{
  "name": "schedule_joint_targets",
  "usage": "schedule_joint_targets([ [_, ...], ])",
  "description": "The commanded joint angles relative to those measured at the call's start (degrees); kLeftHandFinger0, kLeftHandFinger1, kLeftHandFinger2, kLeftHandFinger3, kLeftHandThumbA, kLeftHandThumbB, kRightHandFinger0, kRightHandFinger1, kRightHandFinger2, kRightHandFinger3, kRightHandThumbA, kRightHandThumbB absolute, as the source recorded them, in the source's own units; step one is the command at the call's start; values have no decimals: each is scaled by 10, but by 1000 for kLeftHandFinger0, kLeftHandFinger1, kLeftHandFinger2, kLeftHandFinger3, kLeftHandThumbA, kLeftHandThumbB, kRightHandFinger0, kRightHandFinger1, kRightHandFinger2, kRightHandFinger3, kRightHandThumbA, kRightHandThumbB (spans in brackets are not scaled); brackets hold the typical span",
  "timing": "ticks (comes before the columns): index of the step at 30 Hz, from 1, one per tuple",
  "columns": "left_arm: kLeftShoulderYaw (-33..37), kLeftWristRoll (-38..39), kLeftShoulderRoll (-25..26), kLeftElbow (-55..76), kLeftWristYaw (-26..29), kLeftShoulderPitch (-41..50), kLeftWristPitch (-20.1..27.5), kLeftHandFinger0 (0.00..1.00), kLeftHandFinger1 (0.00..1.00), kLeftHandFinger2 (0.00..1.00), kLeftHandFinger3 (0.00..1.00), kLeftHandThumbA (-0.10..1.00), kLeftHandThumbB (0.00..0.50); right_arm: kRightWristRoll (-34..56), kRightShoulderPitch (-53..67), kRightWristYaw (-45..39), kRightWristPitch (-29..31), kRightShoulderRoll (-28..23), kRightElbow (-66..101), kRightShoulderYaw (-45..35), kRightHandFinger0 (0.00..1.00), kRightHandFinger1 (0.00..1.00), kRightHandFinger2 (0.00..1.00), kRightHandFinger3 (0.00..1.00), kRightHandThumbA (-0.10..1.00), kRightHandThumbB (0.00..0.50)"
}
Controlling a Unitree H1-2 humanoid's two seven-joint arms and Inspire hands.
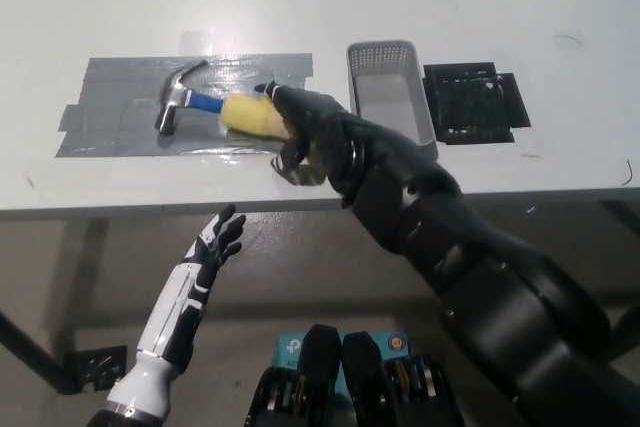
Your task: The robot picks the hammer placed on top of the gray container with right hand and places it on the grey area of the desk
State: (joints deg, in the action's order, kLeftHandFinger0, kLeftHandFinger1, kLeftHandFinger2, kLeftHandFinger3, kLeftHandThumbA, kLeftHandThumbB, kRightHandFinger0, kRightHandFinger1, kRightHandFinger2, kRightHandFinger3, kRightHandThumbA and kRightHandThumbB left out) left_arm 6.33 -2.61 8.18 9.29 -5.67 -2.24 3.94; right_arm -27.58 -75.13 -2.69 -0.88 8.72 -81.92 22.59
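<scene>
The hammer (205, 104), with a steel head, blue neck and yellow grip, lies across the grey taped area (110, 107) of the white desk, head pointing left. My black right hand (298, 135) is at the right end of the yellow grip, fingers spread open above and below it. The grey container (394, 97) stands just right of the hand with nothing on top. My white left hand (213, 250) hangs below the desk's front edge, fingers apart and holding nothing.
A black mesh pad (474, 101) lies right of the container. The desk's front edge (120, 209) runs across the picture just below the taped area, with floor beneath it.
</scene>
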Motion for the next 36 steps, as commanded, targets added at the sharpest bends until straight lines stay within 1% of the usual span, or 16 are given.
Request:
schedule_joint_targets([
  [1,1,2,3,14,-12,-8,3,1000,1000,1000,1000,1000,81,58,-76,-26,29,-10,36,-49,1000,1000,1000,1000,957,500],
  [3,0,5,2,12,-12,-10,4,1000,1000,1000,1000,1000,82,76,-96,-32,30,-14,44,-75,1000,1000,1000,1000,976,500],
  [8,2,2,1,7,-11,-16,9,1000,1000,1000,1000,1000,95,98,-142,2,94,-43,107,-123,1000,1000,1000,1000,1000,500],
  [13,-8,15,4,-2,-11,-30,8,1000,1000,1000,1000,991,86,109,-123,-43,64,-98,315,-144,1000,1000,1000,1000,1000,447],
  [15,-12,14,5,-7,-9,-40,9,1000,1000,1000,1000,997,85,99,-110,-52,52,-118,385,-141,1000,1000,1000,1000,1000,461],
  [16,-17,16,8,-6,-9,-44,8,1000,1000,1000,1000,998,76,99,-96,-65,42,-131,437,-140,1000,1000,1000,1000,1000,467],
  [18,-23,15,16,-11,-9,-56,17,1000,1000,1000,1000,1000,49,107,-52,-99,32,-172,560,-144,1000,1000,1000,1000,1000,415],
  [21,-28,14,12,-13,-2,-61,11,1000,1000,1000,1000,1000,57,137,23,-146,-16,-228,727,-166,1000,1000,1000,1000,937,385],
  [23,-31,14,12,-17,1,-60,14,1000,1000,1000,1000,1000,55,151,67,-164,-41,-266,813,-184,1000,1000,1000,1000,920,392],
  [25,-35,15,12,-19,4,-65,14,1000,1000,1000,1000,1000,53,173,117,-172,-51,-309,882,-215,1000,1000,1000,1000,885,356],
  [26,-37,17,11,-23,5,-72,13,1000,1000,1000,1000,1000,52,188,126,-170,-55,-317,893,-228,1000,1000,1000,1000,814,343],
  [27,-38,17,11,-26,5,-77,12,1000,1000,1000,1000,1000,44,202,136,-167,-62,-322,906,-242,1000,1000,1000,1000,878,340],
  [28,-39,17,11,-33,6,-87,14,1000,1000,1000,1000,1000,44,219,150,-162,-63,-332,918,-261,1000,1000,1000,1000,763,328],
  [29,-41,21,10,-40,7,-98,17,1000,1000,1000,1000,1000,44,238,167,-154,-63,-341,932,-283,1000,1000,1000,1000,743,324],
  [34,-53,25,15,-50,11,-134,15,1000,1000,1000,1000,1000,53,299,245,-129,-61,-375,986,-356,1000,1000,1000,1000,777,299],
  [36,-55,28,17,-55,10,-142,19,1000,1000,1000,1000,1000,55,299,270,-115,-62,-380,1016,-371,1000,1000,1000,1000,815,322],
])
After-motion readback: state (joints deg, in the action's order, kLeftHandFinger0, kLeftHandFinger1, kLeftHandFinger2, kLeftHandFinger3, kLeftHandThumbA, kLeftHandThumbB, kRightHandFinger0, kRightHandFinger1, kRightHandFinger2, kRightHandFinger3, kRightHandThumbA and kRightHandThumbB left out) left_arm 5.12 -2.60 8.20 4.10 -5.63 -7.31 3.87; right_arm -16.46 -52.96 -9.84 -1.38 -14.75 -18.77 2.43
